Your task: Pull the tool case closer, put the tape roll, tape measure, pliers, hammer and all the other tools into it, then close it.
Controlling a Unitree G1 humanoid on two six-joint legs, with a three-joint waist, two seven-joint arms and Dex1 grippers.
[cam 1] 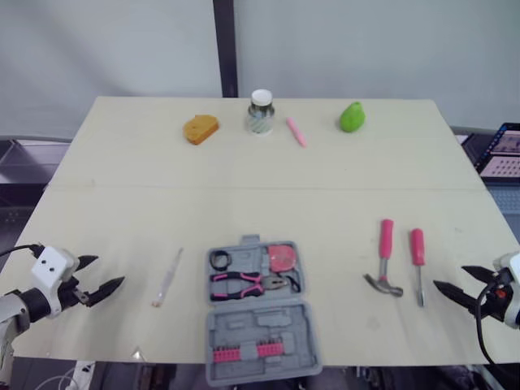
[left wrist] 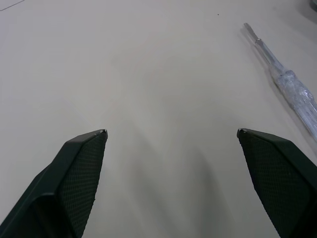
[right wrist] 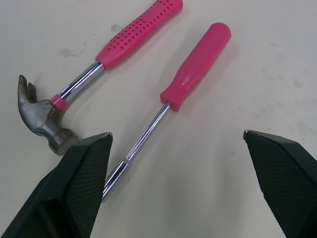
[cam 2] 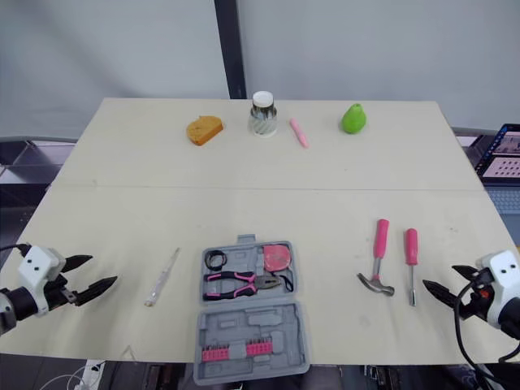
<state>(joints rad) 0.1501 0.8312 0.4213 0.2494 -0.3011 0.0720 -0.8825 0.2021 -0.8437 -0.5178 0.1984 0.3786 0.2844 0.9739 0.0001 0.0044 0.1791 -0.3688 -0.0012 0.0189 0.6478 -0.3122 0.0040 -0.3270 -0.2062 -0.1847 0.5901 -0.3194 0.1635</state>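
My left claw [cam 1: 110,270] hangs over the near left corner of the table [cam 1: 244,195], released, its two fingers [left wrist: 74,183] spread wide with only bare tabletop between them. Just to its right lies a thin tool with a clear handle [cam 1: 167,279], pointing away from me, apart from my claw.

Next, at the near middle, the grey tool case [cam 1: 258,313] lies open, its near half reaching the table's near edge. Its far half holds the black tape roll [cam 1: 221,260] at the left, the pink tape measure [cam 1: 282,257] at the right, and the pliers [cam 1: 244,283] with pink and black handles lying across below them. A row of pink bits [cam 1: 244,351] sits in the near half.

Along the far edge stand an orange lump [cam 1: 200,128], a small jar [cam 1: 260,112], a pink pen [cam 1: 296,132] and a green pear shape [cam 1: 352,117].

To the right of the case, the hammer [right wrist: 74,94] and the pink screwdriver [right wrist: 183,89] lie side by side, handles pointing far, not touching. My right claw [cam 1: 449,276] is just right of the screwdriver, released too, empty, fingers wide.
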